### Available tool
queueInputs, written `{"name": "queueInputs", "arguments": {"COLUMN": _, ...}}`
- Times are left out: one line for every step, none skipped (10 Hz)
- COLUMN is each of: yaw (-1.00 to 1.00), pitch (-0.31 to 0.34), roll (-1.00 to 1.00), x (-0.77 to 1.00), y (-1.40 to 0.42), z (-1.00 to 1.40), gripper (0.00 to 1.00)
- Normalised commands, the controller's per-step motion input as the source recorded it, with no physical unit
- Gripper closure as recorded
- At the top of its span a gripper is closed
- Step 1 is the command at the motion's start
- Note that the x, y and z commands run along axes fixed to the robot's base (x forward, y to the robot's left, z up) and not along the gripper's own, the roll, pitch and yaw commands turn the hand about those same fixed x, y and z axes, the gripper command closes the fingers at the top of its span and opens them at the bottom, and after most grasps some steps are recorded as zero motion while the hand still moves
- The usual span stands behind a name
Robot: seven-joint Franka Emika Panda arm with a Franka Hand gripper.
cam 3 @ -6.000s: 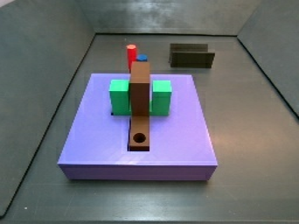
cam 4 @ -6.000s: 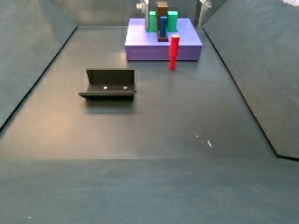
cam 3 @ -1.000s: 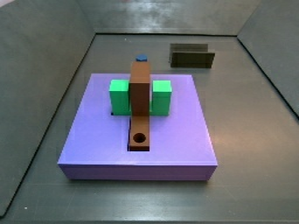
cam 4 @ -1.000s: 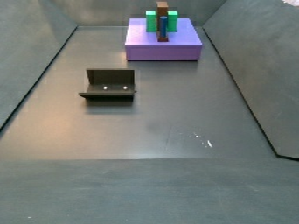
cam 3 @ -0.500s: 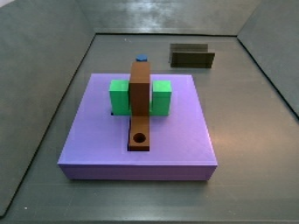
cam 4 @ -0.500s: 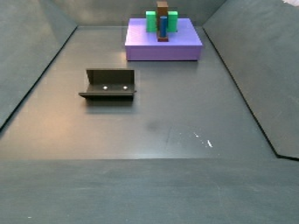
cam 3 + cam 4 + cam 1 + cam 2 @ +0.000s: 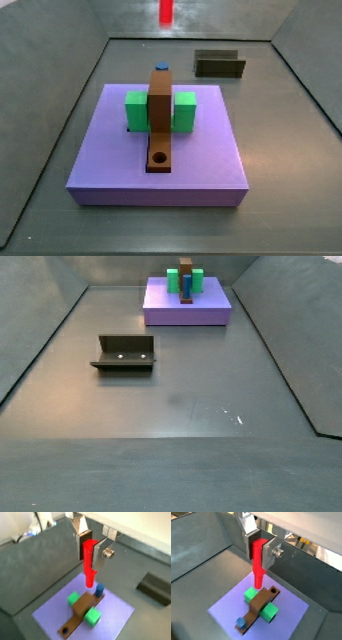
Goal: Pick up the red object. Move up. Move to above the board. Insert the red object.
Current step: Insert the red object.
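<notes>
My gripper (image 7: 91,549) (image 7: 261,552) is shut on the red object (image 7: 88,562) (image 7: 258,562), a bright red peg that hangs upright from between the fingers, high above the scene. In a side view only the peg's lower end (image 7: 166,11) shows at the upper edge; the gripper itself is out of that frame. The board (image 7: 159,125) is a long brown strip with a round hole (image 7: 160,158) near its near end, lying across the purple slab. It also shows in both wrist views (image 7: 81,608) (image 7: 257,608) and another side view (image 7: 190,284), well below the peg.
A purple slab (image 7: 201,160) carries the board, a green block (image 7: 183,110) straddling it, and a small blue piece (image 7: 162,68) at the strip's far end. The fixture (image 7: 124,352) (image 7: 219,64) stands on the grey floor. Grey walls enclose the floor.
The peg's lower end has come into a side view at the upper edge, where half a second ago it was out of view. Slab, board and fixture have not moved.
</notes>
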Motion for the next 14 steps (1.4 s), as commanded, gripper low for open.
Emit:
{"name": "queueInputs", "arguments": {"yaw": 0.0, "pitch": -0.084, "roll": 0.05, "x": 0.19, "y": -1.0, "z": -1.0, "gripper": 1.0}}
{"name": "queueInputs", "arguments": {"yaw": 0.02, "pitch": 0.029, "roll": 0.14, "x": 0.18, "y": -0.89, "z": -0.92, "gripper": 1.0}}
{"name": "queueInputs", "arguments": {"yaw": 0.0, "pitch": -0.003, "roll": 0.14, "x": 0.26, "y": -0.76, "z": -1.0, "gripper": 1.0}}
{"name": "queueInputs", "arguments": {"yaw": 0.0, "pitch": -0.057, "roll": 0.15, "x": 0.07, "y": -0.67, "z": -1.0, "gripper": 1.0}}
{"name": "queueInputs", "arguments": {"yaw": 0.0, "pitch": -0.097, "roll": 0.19, "x": 0.0, "y": -0.48, "z": -0.95, "gripper": 1.0}}
{"name": "queueInputs", "arguments": {"yaw": 0.0, "pitch": -0.091, "roll": 0.2, "x": 0.0, "y": -0.37, "z": -0.94, "gripper": 1.0}}
{"name": "queueInputs", "arguments": {"yaw": -0.06, "pitch": 0.0, "roll": 0.0, "x": -0.05, "y": -0.08, "z": -0.77, "gripper": 1.0}}
{"name": "queueInputs", "arguments": {"yaw": -0.13, "pitch": 0.007, "roll": -0.11, "x": -0.16, "y": 0.0, "z": -0.48, "gripper": 1.0}}
{"name": "queueInputs", "arguments": {"yaw": -0.12, "pitch": 0.019, "roll": -0.03, "x": -0.17, "y": 0.0, "z": -0.24, "gripper": 1.0}}
{"name": "queueInputs", "arguments": {"yaw": -0.07, "pitch": 0.0, "roll": -0.1, "x": -0.17, "y": 0.0, "z": -0.26, "gripper": 1.0}}
{"name": "queueInputs", "arguments": {"yaw": 0.0, "pitch": -0.007, "roll": -0.16, "x": -0.13, "y": -0.27, "z": -0.17, "gripper": 1.0}}
{"name": "queueInputs", "arguments": {"yaw": -0.03, "pitch": -0.016, "roll": -0.09, "x": -0.21, "y": -0.23, "z": -0.16, "gripper": 1.0}}
{"name": "queueInputs", "arguments": {"yaw": -0.04, "pitch": -0.021, "roll": -0.08, "x": -0.04, "y": -0.19, "z": -0.11, "gripper": 1.0}}
{"name": "queueInputs", "arguments": {"yaw": -0.09, "pitch": 0.0, "roll": 0.0, "x": 0.0, "y": 0.0, "z": -0.11, "gripper": 1.0}}
